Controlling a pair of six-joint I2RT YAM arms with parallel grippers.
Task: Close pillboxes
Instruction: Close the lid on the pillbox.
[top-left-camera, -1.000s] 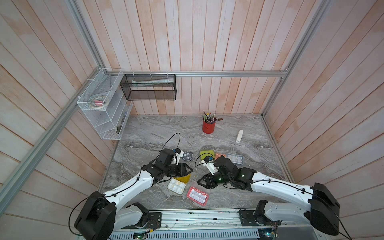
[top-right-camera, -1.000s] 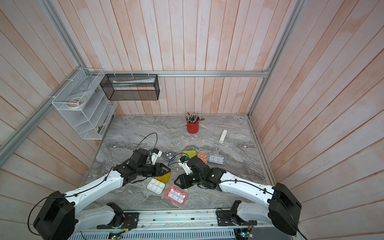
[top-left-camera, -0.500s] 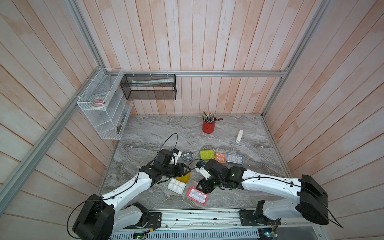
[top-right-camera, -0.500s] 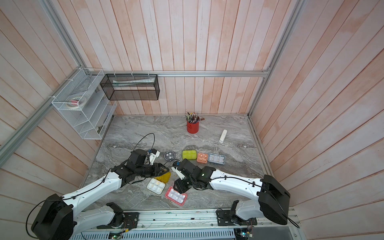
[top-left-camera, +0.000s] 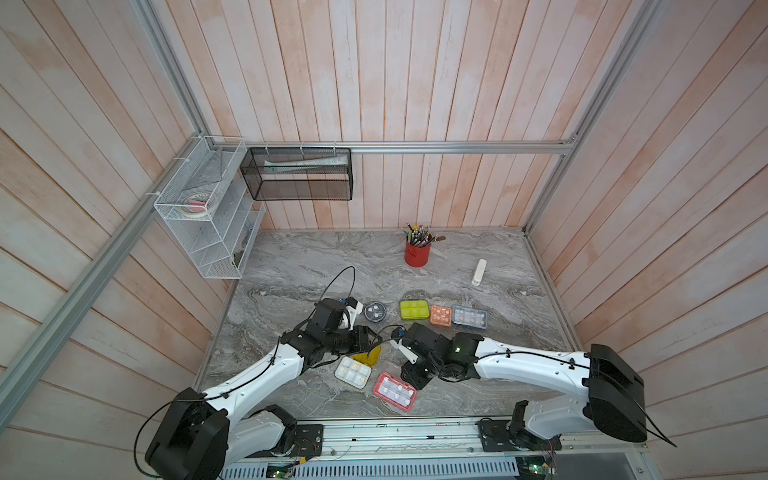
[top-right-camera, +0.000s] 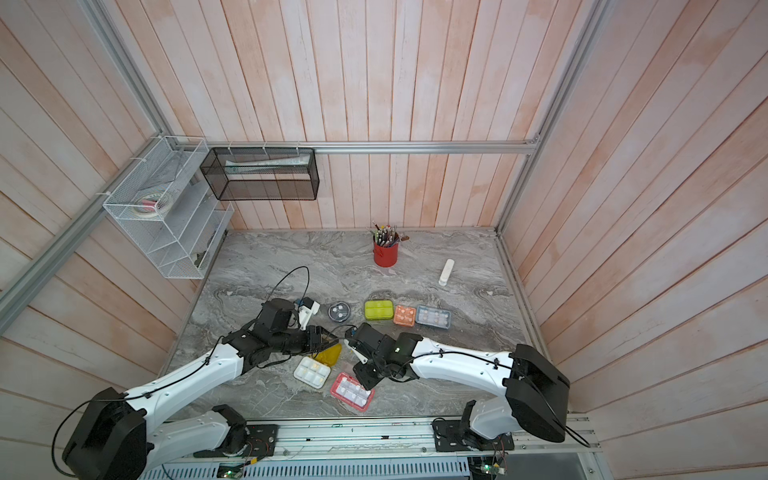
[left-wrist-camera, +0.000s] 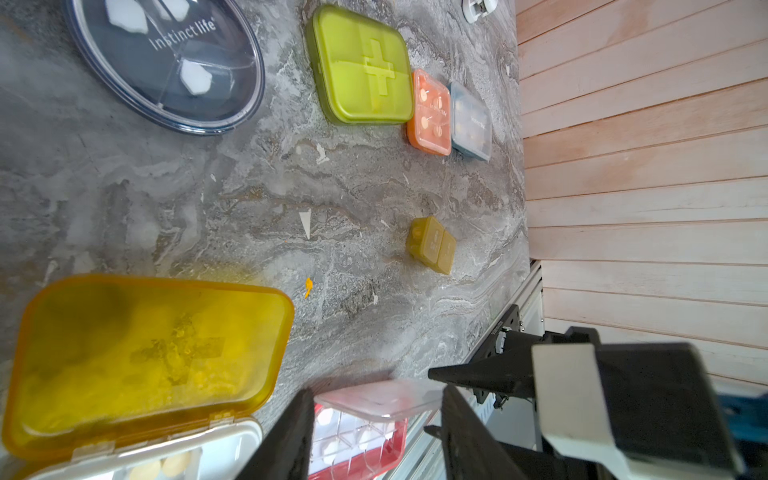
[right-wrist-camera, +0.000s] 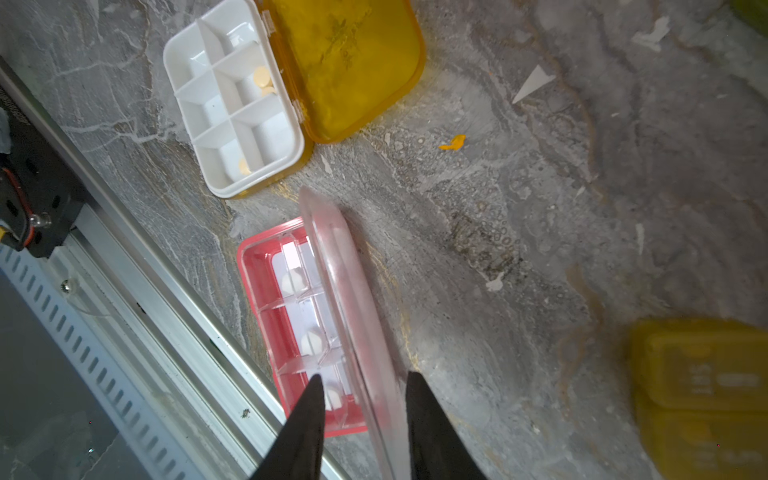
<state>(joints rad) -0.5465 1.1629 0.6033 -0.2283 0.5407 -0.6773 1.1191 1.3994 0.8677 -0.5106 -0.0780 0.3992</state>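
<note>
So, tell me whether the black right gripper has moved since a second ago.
Yes. The right gripper moved down and tipped more steeply toward the table, now astride the raised clear lid of the pink-red pillbox.

The right gripper (right-wrist-camera: 362, 376) has its black fingers (right-wrist-camera: 303, 424) on either side of the pink-red pillbox's (right-wrist-camera: 266, 291) clear lid (right-wrist-camera: 345, 291), which stands raised on edge. This box lies along the marble surface's (right-wrist-camera: 540, 208) railed edge, just beside the open yellow pillbox (right-wrist-camera: 349, 62) with its white tray (right-wrist-camera: 232, 104). A blurred small olive pillbox (right-wrist-camera: 702, 395) sits well apart.
</note>
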